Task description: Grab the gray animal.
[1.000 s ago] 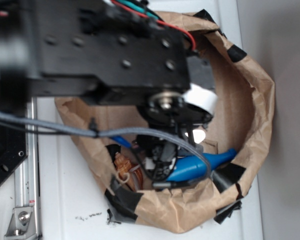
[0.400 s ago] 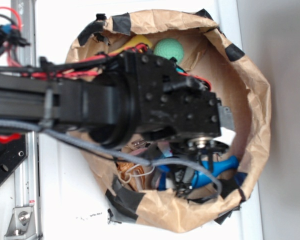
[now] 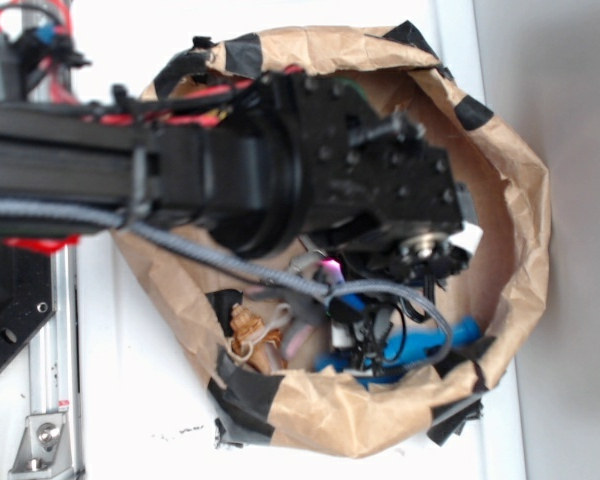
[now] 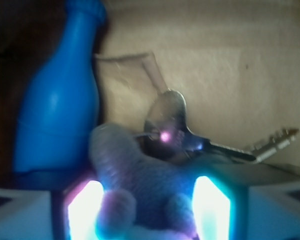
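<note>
The gray animal [image 4: 140, 170], a fuzzy gray plush, fills the gap between my two glowing finger pads [image 4: 85, 210] in the wrist view. It touches both pads, and its rounded parts bulge toward the camera. My gripper [image 4: 147, 210] is shut on it. From outside, the gripper [image 3: 365, 330] hangs inside the brown paper bag [image 3: 520, 200] under the black arm. There the plush is mostly hidden by the fingers and cables.
A blue bottle [image 4: 57, 110] lies just right of the plush, its neck [image 3: 465, 332] pointing at the bag's right wall. Metal keys [image 4: 190, 135] lie right behind the plush. A tan corded item [image 3: 250, 330] sits at the bag's lower left. The bag walls close in all round.
The arm has swung across the bag and shifted up in the picture, now covering the green ball. The gripper sits lower than 0.4 s ago.
</note>
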Robot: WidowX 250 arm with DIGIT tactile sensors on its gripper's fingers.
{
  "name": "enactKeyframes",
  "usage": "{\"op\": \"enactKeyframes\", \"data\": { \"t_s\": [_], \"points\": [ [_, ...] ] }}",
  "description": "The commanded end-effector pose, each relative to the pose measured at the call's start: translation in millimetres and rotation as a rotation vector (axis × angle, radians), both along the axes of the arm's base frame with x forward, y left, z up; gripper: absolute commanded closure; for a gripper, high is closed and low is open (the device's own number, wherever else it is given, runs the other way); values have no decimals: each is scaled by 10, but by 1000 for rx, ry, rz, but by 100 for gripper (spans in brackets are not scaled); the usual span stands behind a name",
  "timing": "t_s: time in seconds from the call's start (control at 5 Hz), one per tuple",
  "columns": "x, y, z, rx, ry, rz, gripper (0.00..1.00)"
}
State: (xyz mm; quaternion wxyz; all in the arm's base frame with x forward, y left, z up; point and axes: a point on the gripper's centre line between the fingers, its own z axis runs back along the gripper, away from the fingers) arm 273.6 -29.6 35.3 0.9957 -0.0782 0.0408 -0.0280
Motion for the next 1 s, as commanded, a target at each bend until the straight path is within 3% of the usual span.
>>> {"op": "enactKeyframes", "data": {
  "t_s": [0.0, 0.2, 0.4, 0.6, 0.8],
  "points": [
    [-48, 308, 828, -1, -109, 72, 100],
    [-115, 405, 1258, 61, -197, 126, 100],
    [-175, 490, 1610, 84, -272, 212, 100],
    [-238, 465, 1695, 53, -278, 409, 100],
    [-299, 517, 1630, -4, -258, 537, 0]
  ]
}}
